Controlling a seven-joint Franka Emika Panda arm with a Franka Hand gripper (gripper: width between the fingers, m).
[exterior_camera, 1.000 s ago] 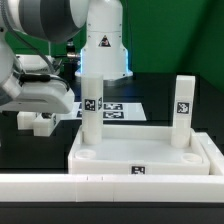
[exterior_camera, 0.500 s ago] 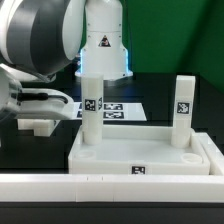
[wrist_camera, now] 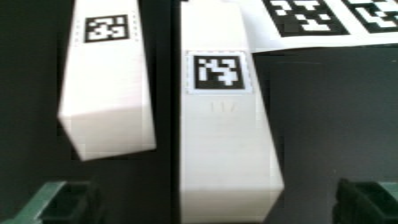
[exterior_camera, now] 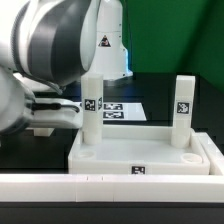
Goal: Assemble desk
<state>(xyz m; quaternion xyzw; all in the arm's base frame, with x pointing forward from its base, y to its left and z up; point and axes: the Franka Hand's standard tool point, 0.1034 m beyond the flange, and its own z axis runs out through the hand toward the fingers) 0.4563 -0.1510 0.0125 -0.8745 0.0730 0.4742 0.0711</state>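
the jaws are being held wide apart, with nothing being gripped. in the wrist view the gripper (wrist_camera: 214,203) is being shown above two loose legs lying flat on the black table (wrist_camera: 27,100). the straight leg (wrist_camera: 226,130) is being straddled by the fingertips (wrist_camera: 59,203), with a dark gap being left on either side. the slanted leg (wrist_camera: 111,85) is lying just beside it, tilted toward it at the near end. a corner of the marker board (wrist_camera: 329,20) is being seen beyond their tagged ends.

the exterior view is being read from its left to its right. the robot arm (exterior_camera: 50,50) is filling the left half, and a white piece (exterior_camera: 42,128) is being glimpsed beneath it on the table, mostly hidden. next the first upright leg (exterior_camera: 92,115) is being carried at a back corner of the desk top (exterior_camera: 110,165) — the tray-like top is sitting at the front of the table, just behind the border wall (exterior_camera: 40,185). the second upright leg (exterior_camera: 183,105) is being carried at the other back corner.
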